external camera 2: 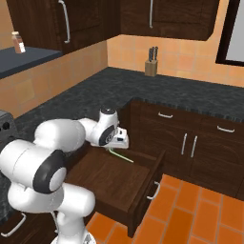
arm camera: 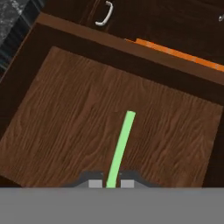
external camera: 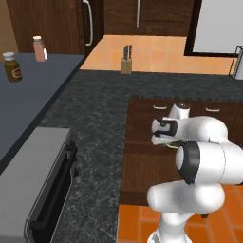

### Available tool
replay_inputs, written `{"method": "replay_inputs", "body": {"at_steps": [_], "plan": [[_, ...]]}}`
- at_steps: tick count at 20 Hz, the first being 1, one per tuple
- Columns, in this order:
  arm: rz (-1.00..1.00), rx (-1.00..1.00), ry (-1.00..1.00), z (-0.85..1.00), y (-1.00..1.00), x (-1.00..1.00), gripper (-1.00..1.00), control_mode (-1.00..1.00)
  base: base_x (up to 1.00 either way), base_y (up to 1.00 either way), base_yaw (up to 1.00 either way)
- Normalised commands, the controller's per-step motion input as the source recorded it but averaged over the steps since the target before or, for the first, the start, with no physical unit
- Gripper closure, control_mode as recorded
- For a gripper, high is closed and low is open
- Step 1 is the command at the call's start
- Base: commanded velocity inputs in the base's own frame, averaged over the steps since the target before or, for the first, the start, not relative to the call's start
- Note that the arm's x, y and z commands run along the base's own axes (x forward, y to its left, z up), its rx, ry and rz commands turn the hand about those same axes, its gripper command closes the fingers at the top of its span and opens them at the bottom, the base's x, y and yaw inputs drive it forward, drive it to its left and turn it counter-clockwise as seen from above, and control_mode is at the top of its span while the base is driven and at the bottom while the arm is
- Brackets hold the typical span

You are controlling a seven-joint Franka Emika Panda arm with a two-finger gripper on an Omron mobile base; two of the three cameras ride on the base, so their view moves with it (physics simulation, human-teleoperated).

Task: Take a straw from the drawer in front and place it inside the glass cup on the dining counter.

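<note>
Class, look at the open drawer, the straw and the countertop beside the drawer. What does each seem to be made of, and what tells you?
The drawer: dark-brown wood, matte, with visible grain lines. The straw: probably plastic, going by its even, plain light-green colour; it sits between the end effector fingertips. The countertop: apparently polished black stone, judging by its pale speckled veining.

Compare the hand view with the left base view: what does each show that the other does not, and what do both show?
Hand view alone: the straw running from between the two fingertips of the hand. Left base view alone: the knife block, two jars on the grey counter, the oven. Both: the open drawer, its wooden floor and the straw.
</note>
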Motion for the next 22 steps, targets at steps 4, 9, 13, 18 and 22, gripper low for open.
{"method": "replay_inputs", "body": {"at_steps": [4, 9, 13, 18, 22], "plan": [[-0.18, 0.00, 0.00, 1.00, 0.00, -0.24, 1.00, -1.00, 0.00, 0.00, 0.00], [-0.13, 0.00, 0.00, 0.96, 0.00, -0.47, 1.00, -1.00, 0.00, 0.00, 0.00], [-0.08, 0.00, -0.03, 0.55, 0.00, -0.61, 1.00, -1.00, 0.00, 0.00, 0.00], [-0.03, 0.00, -0.01, 0.16, -0.02, -0.49, 1.00, 1.00, -0.16, -0.01, -0.01], [0.00, 0.00, 0.00, 0.00, 0.00, 0.00, 1.00, 1.00, -1.00, -0.31, -0.18]]}}
